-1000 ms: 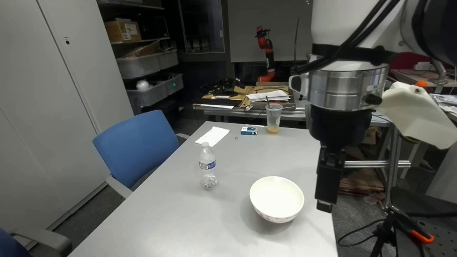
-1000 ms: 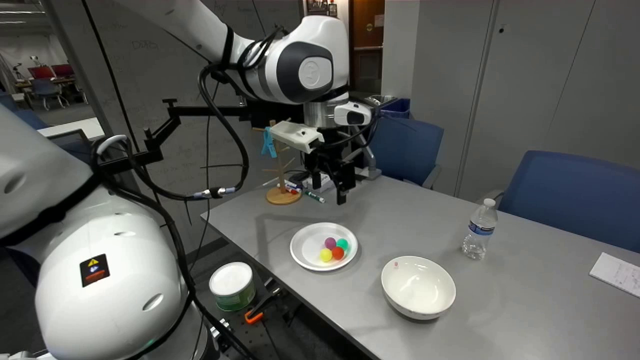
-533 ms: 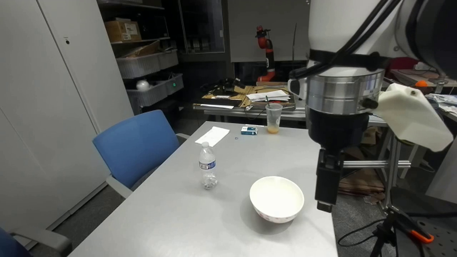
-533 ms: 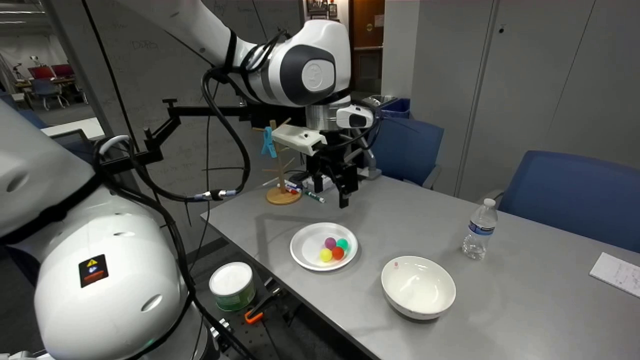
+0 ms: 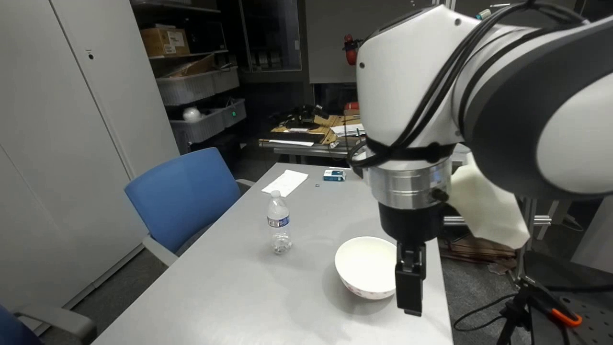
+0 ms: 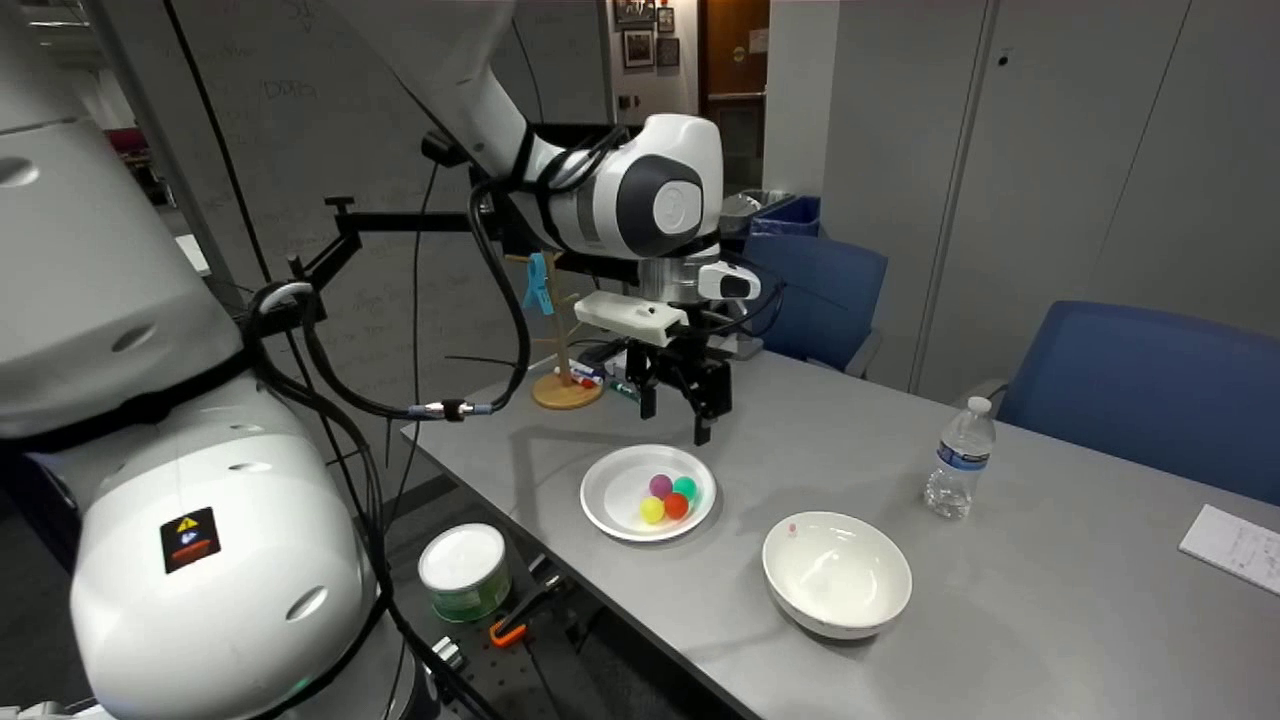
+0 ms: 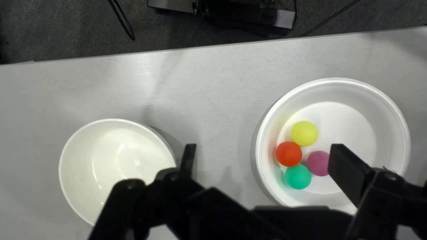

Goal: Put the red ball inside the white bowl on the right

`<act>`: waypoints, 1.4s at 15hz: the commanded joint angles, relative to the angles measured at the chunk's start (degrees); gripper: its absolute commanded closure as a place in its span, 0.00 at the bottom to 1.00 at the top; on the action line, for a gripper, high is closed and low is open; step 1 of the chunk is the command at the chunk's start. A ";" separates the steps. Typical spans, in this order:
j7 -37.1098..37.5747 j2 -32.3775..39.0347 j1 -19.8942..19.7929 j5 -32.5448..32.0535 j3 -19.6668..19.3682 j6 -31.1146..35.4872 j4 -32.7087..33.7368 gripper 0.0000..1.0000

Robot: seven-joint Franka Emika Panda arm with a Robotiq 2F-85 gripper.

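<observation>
The small red ball (image 6: pixel 676 506) lies in a shallow white plate with the yellow, green and purple balls. In the wrist view the red ball (image 7: pixel 289 154) touches or nearly touches the yellow and green ones. The white bowl (image 6: pixel 838 575) stands apart from the plate and holds nothing; it also shows in the wrist view (image 7: pixel 113 160) and in an exterior view (image 5: pixel 365 266), partly behind a finger. My gripper (image 7: pixel 263 146) is open and empty, above the table. In the wrist view the red ball appears between its fingers, nearer the right one, which partly covers the purple ball.
The white plate (image 7: pixel 350 125) holds the balls. A clear water bottle (image 6: pixel 962 460) stands beyond the bowl. A wooden peg stand (image 6: pixel 566 390) and markers (image 6: pixel 582 374) are near the table's far corner. The table edge (image 7: pixel 200 48) runs close to plate and bowl.
The arm has come down and, in an exterior view, moved left so a finger now overlaps the bowl's edge. The gripper stays open. The balls, plate and bowl have not moved.
</observation>
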 commanded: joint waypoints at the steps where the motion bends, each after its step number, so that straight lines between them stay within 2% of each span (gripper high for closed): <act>1: -4.63 8.09 1.28 1.48 -0.09 2.58 4.72 0.00; 7: -11.70 15.76 2.87 4.29 1.23 3.01 7.65 0.00; 8: -8.83 13.40 2.71 2.75 0.52 3.34 5.59 0.00; 13: -9.99 15.46 3.00 3.15 0.89 3.34 6.78 0.00; 15: -7.73 15.92 3.39 0.24 0.37 1.54 7.59 0.00; 18: -6.06 19.42 3.79 -2.73 0.14 2.48 9.05 0.00; 21: -6.50 22.78 3.75 -2.94 0.16 4.58 10.17 0.00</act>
